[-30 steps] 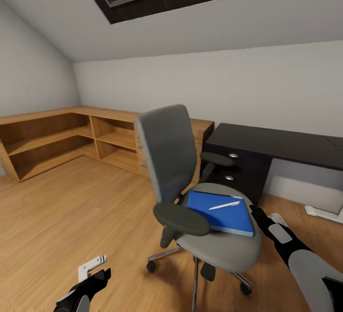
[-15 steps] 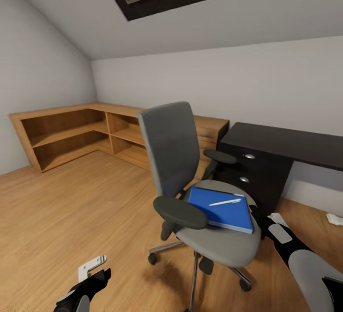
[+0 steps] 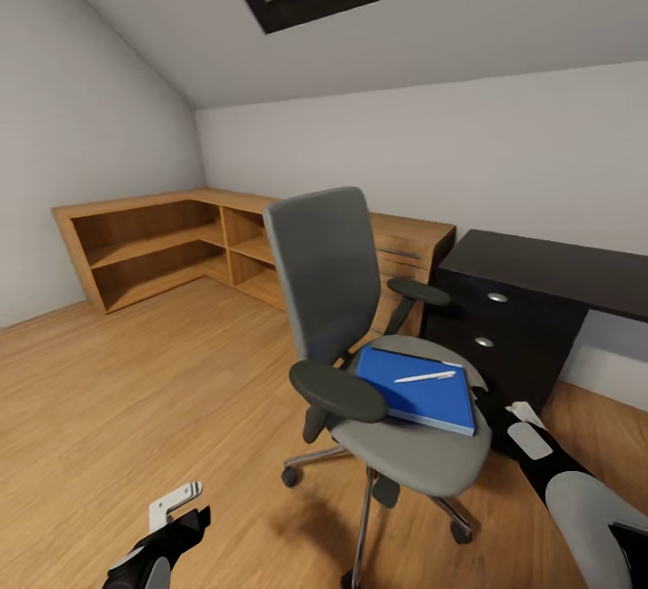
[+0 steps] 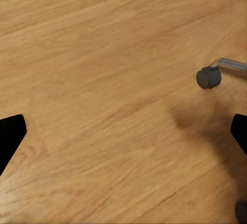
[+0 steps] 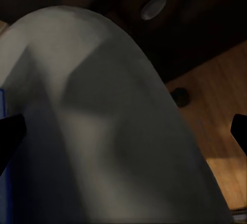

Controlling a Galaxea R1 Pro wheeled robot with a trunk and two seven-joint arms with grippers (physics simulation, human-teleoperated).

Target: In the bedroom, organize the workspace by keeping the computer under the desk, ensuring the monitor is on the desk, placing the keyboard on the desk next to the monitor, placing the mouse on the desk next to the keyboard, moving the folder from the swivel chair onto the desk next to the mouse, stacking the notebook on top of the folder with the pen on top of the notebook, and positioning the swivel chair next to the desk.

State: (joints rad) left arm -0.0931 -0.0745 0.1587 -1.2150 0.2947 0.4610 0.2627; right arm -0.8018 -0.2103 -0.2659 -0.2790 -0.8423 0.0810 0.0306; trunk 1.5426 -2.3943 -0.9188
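Observation:
The swivel chair (image 3: 326, 276) stands mid-room on the wood floor, its grey seat (image 3: 423, 458) turned toward me. On the seat lies the blue folder (image 3: 419, 391) with the white pen (image 3: 425, 377) on top of it. The black-topped desk (image 3: 549, 267) is behind the chair at the right. My right gripper (image 3: 490, 407) is open, close beside the seat's right edge; its wrist view looks at the seat (image 5: 103, 106) with a strip of the folder (image 5: 2, 183). My left gripper (image 3: 184, 517) hangs open low over the floor, left of the chair. Monitor, keyboard, mouse, notebook and computer are out of view.
The desk's dark drawer unit (image 3: 504, 350) with silver knobs (image 3: 497, 297) sits right behind the chair. A low light-wood cabinet (image 3: 162, 242) runs along the far and left walls. A chair castor (image 4: 208, 77) is near the left gripper. Open wood floor (image 3: 135, 391) lies at the left.
The whole picture has shifted right as the camera turned, with cabinet and desk sliding across it. Chair, folder and pen keep their places, and both arms hold the same pose.

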